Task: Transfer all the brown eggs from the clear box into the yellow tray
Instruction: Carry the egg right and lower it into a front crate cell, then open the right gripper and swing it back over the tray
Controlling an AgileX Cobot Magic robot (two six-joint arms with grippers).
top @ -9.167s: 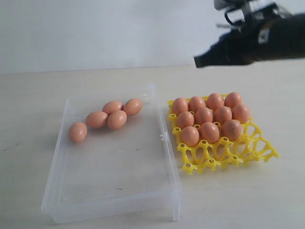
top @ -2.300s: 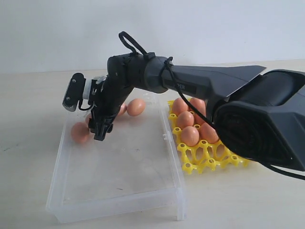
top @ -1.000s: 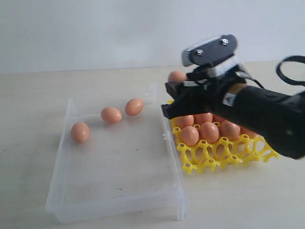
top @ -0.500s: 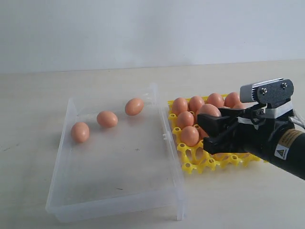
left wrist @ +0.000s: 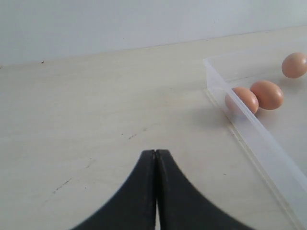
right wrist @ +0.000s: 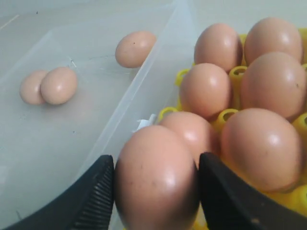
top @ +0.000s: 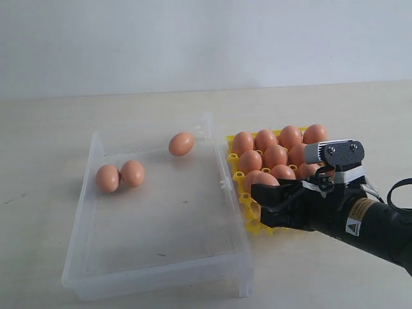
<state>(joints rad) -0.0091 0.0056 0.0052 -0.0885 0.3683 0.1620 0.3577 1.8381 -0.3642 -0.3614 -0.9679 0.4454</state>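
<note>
My right gripper [right wrist: 156, 164] is shut on a brown egg [right wrist: 156, 184], held just above the front left corner of the yellow tray [top: 245, 201], next to the wall of the clear box [top: 222, 187]. In the exterior view the right gripper [top: 264, 206] mostly hides that egg. Several eggs [top: 275, 155] fill the tray's back rows. Three eggs remain in the box: two touching at the left [top: 107, 178] [top: 132, 173] and one at the back [top: 181, 143]. My left gripper [left wrist: 156, 153] is shut and empty over bare table beside the box.
The light wooden table [top: 51, 129] runs all round the box and tray, with a white wall behind. The box's clasp [top: 220, 185] faces the tray. My right arm [top: 367, 225] lies low across the table's front right.
My right gripper has carried the egg down and forward to the tray's front left corner. In the box, one loose egg has rolled left against the leftmost egg.
</note>
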